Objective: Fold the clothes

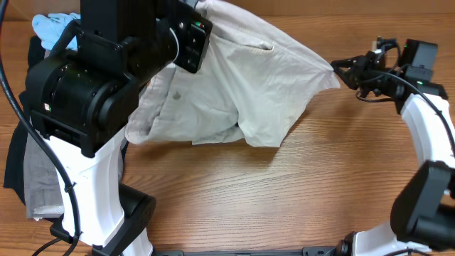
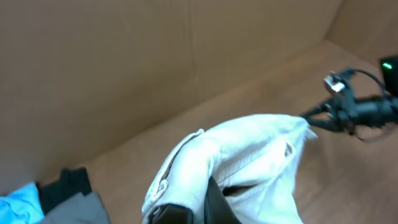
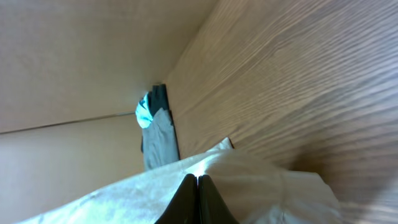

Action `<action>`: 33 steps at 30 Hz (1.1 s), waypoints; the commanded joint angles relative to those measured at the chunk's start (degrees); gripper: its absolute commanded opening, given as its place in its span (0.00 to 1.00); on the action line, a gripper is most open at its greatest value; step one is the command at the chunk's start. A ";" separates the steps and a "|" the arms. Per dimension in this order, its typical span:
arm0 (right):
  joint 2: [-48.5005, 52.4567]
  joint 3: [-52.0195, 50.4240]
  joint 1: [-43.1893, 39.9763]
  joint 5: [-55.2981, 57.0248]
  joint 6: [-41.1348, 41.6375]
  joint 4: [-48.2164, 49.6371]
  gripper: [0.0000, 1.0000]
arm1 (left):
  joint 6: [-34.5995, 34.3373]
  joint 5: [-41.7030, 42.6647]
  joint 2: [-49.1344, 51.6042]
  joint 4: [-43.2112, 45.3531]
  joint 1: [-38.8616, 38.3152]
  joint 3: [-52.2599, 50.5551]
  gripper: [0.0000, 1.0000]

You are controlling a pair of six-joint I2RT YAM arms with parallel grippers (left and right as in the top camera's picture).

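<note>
The cream-beige trousers [image 1: 242, 85] hang stretched between my two grippers above the wooden table, their lower part draped on it. My left gripper [image 2: 208, 208] is shut on one waistband corner of the trousers [image 2: 249, 149]; in the overhead view the arm hides its fingers. My right gripper [image 1: 340, 70] is shut on the other corner at the right, and its closed fingers [image 3: 198, 186] pinch the pale cloth [image 3: 261, 186]. A light-blue piece [image 1: 55, 27], a black piece [image 1: 15, 156] and a grey piece [image 1: 41, 181] lie piled at the left.
The wooden table [image 1: 284, 192] has cardboard walls behind it [image 2: 124, 62]. The left arm's big black body [image 1: 92, 78] covers the left part of the overhead view. The pile also shows in the left wrist view [image 2: 56, 199] and the right wrist view [image 3: 155, 130].
</note>
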 commanded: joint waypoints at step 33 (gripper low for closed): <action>-6.21 66.95 -16.46 27.04 -33.73 -56.17 0.04 | 1.66 -11.74 1.90 12.02 0.09 0.57 0.04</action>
